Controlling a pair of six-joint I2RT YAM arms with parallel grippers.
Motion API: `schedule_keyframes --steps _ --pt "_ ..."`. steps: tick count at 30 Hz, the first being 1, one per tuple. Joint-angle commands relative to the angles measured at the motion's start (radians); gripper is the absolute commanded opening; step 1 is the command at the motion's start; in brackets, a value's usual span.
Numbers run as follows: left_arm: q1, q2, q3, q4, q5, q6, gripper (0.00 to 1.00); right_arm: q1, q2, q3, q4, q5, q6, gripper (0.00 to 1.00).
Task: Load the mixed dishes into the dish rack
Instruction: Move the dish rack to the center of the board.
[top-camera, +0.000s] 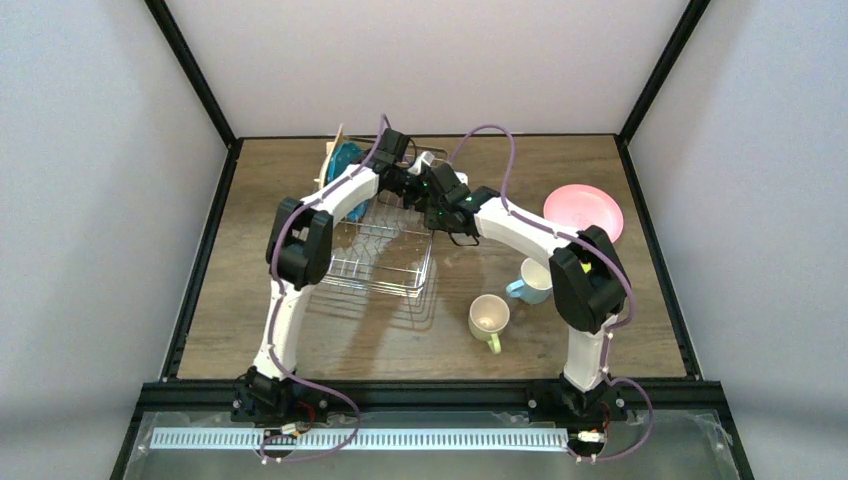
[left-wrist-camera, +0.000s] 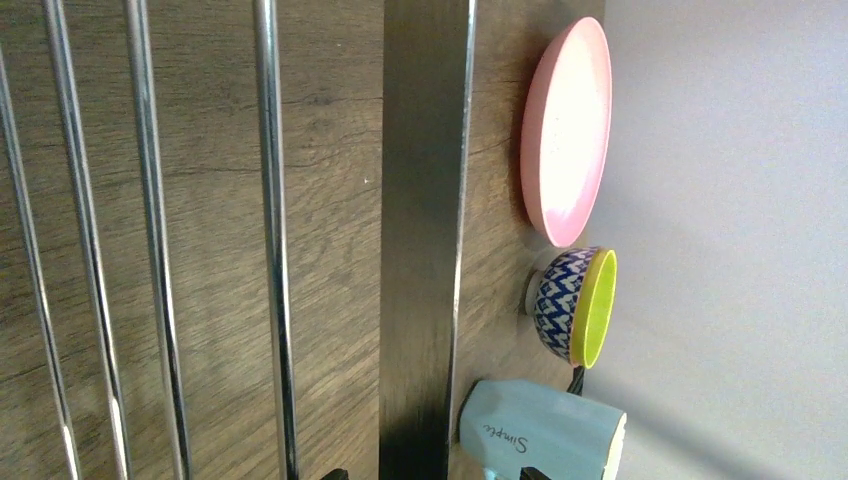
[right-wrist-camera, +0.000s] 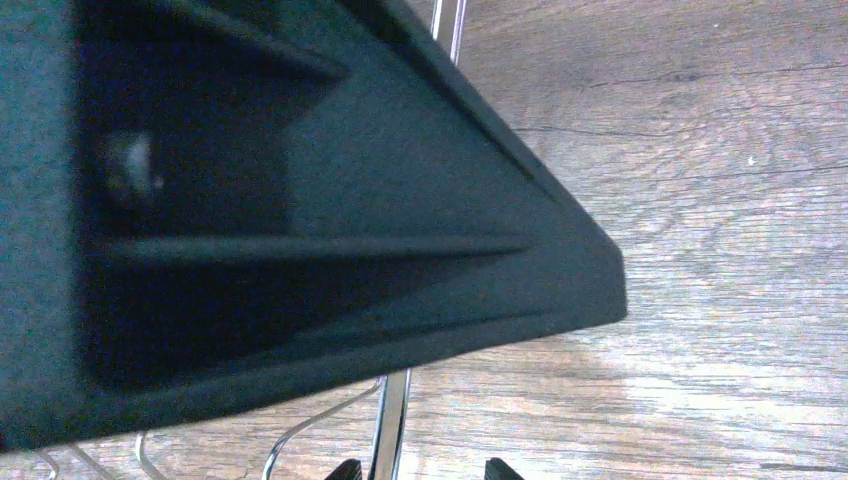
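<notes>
The left end effector (left-wrist-camera: 435, 476) stands wide. Only its two tips show at the bottom of its wrist view, above the wires of the dish rack (top-camera: 385, 262) near the rack's far right corner. Its forearm runs back to a raised elbow beside the rack's left edge, then down to the base at the near edge of the desk (top-camera: 225, 300).

The right end effector (right-wrist-camera: 422, 473) has its tips apart with a chrome rack wire between them, and it grips nothing. Its arm folds back to an elbow above the patterned bowl.

The pink round plate (top-camera: 584, 212) lies on the desk at far right. The pale yellow-green mug (top-camera: 488, 318) stands on the desk right of the rack. The teal dotted plate (top-camera: 345, 162) stands upright at the rack's far left.
</notes>
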Motion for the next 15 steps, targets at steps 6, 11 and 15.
schedule_keyframes --steps 6,11,15 --pt "0.066 -0.007 -0.064 -0.079 -0.085 0.041 1.00 0.002 0.020 -0.013 -0.045 0.060 0.006 0.69" --pt "0.088 -0.028 -0.096 -0.080 -0.085 0.053 1.00 0.001 0.027 -0.010 -0.052 0.073 0.007 0.69" --pt "0.106 -0.043 -0.116 -0.084 -0.085 0.067 1.00 -0.008 0.032 -0.003 -0.056 0.074 0.005 0.69"
